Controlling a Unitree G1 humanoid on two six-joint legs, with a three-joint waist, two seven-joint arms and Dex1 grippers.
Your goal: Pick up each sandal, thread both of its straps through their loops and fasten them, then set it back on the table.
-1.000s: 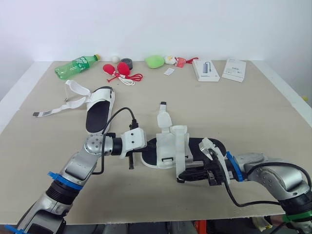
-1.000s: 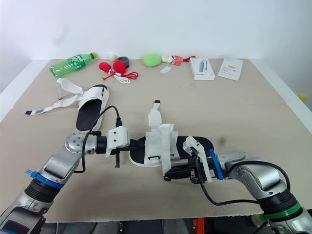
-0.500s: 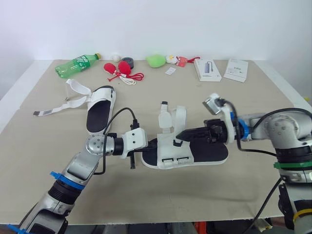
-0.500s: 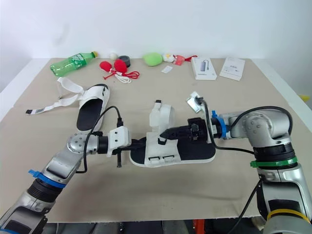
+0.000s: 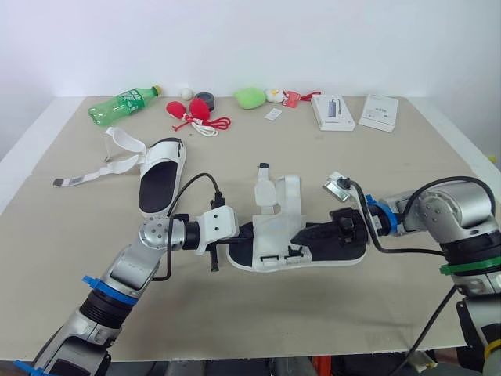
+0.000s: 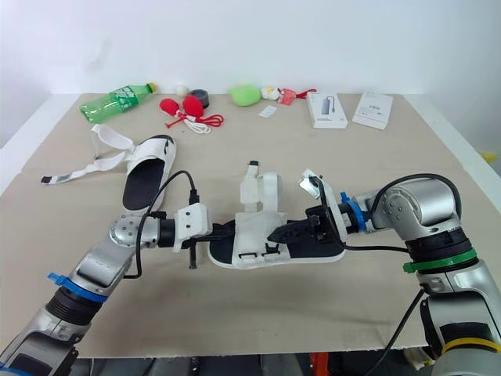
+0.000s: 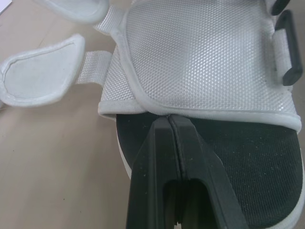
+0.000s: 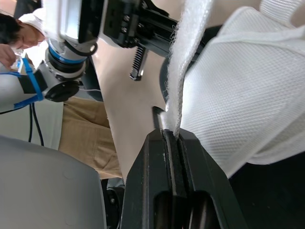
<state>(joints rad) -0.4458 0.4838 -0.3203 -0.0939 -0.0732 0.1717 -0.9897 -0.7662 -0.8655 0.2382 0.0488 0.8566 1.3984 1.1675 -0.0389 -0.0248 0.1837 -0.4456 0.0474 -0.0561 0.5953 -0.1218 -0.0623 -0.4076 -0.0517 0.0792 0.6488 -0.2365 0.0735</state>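
White strap (image 8: 183,71) clamped in right pincer (image 8: 170,133), left pincer (image 7: 169,119) closed, touching mesh of sandal (image 7: 205,62)

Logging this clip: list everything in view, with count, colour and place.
near sandal: one, white with black footbed, mid-table
far sandal: one, same colours, left, straps loose
bottle: one, green, back left
balls on cord: two, red, back
small ball: one, white, back
tape roll: one, dark grey, back
soft lump: one, green, back
toy with red tag: one, white, back
packet: one, white, back
boxes: two, white, back right
table: one, beige
person: one, off-table
left claw: one, black, shut, at near sandal's upper
right claw: one, black, shut on white strap
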